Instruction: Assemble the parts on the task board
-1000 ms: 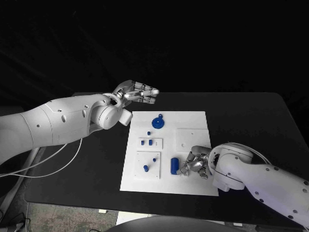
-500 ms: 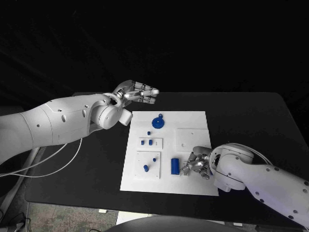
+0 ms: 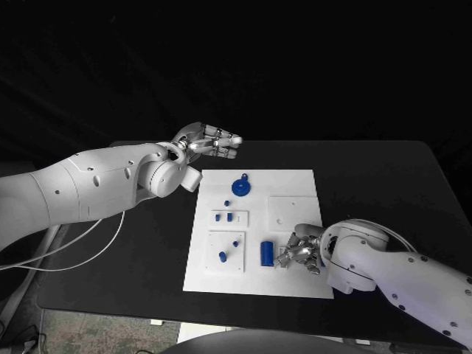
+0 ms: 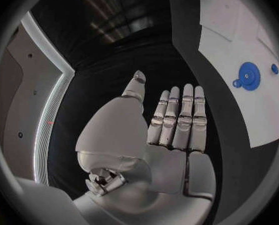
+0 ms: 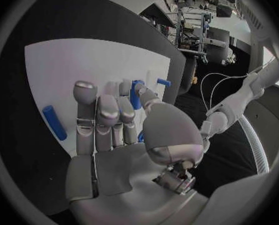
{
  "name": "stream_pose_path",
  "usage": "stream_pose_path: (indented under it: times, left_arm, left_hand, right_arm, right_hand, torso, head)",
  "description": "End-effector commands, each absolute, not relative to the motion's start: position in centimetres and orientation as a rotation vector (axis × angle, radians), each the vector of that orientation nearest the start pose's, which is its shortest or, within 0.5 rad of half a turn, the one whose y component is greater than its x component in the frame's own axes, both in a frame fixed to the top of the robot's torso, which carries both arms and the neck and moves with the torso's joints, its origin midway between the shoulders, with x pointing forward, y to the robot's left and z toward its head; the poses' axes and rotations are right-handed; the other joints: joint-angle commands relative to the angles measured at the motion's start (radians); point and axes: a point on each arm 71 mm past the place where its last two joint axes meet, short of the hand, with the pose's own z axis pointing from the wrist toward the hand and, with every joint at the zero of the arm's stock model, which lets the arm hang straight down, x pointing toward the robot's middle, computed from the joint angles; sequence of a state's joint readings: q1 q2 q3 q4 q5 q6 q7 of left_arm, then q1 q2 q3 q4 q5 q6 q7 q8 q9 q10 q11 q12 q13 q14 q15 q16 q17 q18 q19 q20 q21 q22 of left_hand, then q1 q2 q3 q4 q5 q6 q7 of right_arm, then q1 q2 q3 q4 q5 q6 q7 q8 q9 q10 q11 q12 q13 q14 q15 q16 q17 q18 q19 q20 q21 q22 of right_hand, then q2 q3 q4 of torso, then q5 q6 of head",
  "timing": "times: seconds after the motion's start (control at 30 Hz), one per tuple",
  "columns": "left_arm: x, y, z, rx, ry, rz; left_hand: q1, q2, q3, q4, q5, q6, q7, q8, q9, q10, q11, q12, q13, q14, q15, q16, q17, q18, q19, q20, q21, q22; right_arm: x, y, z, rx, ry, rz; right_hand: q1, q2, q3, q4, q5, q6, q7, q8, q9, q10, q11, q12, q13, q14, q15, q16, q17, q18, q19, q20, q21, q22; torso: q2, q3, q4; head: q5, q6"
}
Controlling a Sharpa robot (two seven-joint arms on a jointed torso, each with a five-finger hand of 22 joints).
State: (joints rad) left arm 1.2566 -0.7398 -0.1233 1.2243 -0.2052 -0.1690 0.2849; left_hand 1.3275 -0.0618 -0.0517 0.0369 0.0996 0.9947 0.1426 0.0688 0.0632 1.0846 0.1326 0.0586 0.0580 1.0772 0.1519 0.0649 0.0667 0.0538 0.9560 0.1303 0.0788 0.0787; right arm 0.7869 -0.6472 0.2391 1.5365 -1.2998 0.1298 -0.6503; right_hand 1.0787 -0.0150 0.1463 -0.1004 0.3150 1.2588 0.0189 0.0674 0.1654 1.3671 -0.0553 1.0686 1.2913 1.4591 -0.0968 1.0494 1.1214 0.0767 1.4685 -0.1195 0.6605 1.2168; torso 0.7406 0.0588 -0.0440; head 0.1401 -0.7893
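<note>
Blue cylinder part (image 3: pixel 267 253) – rigid, light, smooth; pinch mid-length. Right robot hand (image 3: pixel 301 252) just beside it, fingers curled, empty. Left robot hand (image 3: pixel 209 140) open – idle.

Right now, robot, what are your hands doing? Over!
Left hand open, off the task board, holding nothing. Right hand closed, over the board beside the long blue part, not gripping it. Nothing in the way.

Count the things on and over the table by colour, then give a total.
Blue parts: 8
White task board: 1
Silver hands: 2 (left hand, right hand)
Total: 11
</note>
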Motion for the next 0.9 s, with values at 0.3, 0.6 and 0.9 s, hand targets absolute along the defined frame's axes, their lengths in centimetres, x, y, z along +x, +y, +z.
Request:
stream_pose_path:
  times: [0.3,0.6,0.9]
  left_arm:
    - [53.8,24.0,-19.7,-0.898,1.586,-1.345]
    - [53.7,24.0,-19.6,-0.892,1.565,-1.351]
    - [53.6,24.0,-19.6,-0.893,1.566,-1.351]
  left_hand:
    - [-0.003,0.003,-0.003,0.000,0.005,0.003,-0.001,-0.002,0.002,0.003,-0.002,0.002,0.001,0.007,-0.005,-0.004,0.000,-0.007,0.004,0.006,0.005,-0.001]
    - [-0.002,0.009,-0.006,-0.007,0.008,0.010,-0.001,-0.002,0.002,0.015,-0.003,0.002,0.001,0.016,-0.009,-0.003,0.000,-0.010,0.006,0.002,0.006,-0.001]
    - [-0.003,0.012,-0.009,-0.011,0.009,0.012,-0.001,-0.002,0.002,0.017,-0.003,0.002,0.001,0.018,-0.010,-0.004,0.000,-0.012,0.007,0.000,0.006,-0.001]
  right_arm:
    - [41.9,-15.5,-28.3,0.254,2.292,0.572]
    - [42.5,-21.1,-27.0,0.284,2.307,0.399]
    - [42.6,-24.3,-27.3,0.306,2.347,0.240]
  right_hand:
    - [0.019,-0.018,-0.013,0.021,-0.062,-0.071,0.029,-0.004,0.000,0.010,0.019,0.027,0.021,0.001,0.003,0.011,0.005,0.002,0.048,0.003,0.010,0.000]
    - [0.024,-0.020,-0.012,0.025,-0.084,-0.079,0.032,-0.004,-0.003,0.021,0.023,0.052,0.036,0.002,0.005,0.024,0.013,0.002,0.049,0.006,0.028,0.008]
    - [0.018,-0.037,-0.003,0.056,-0.117,-0.087,0.036,-0.004,-0.009,0.017,0.026,0.045,0.033,0.001,0.008,0.025,0.011,0.004,0.047,0.009,0.027,0.009]
  torso:
    - [-0.001,0.0015,-0.0031]
    - [-0.001,0.0018,-0.0039]
    - [-0.001,0.0011,-0.0029]
  head:
    - [-0.020,0.014]
    - [-0.042,0.022]
    - [-0.053,0.022]
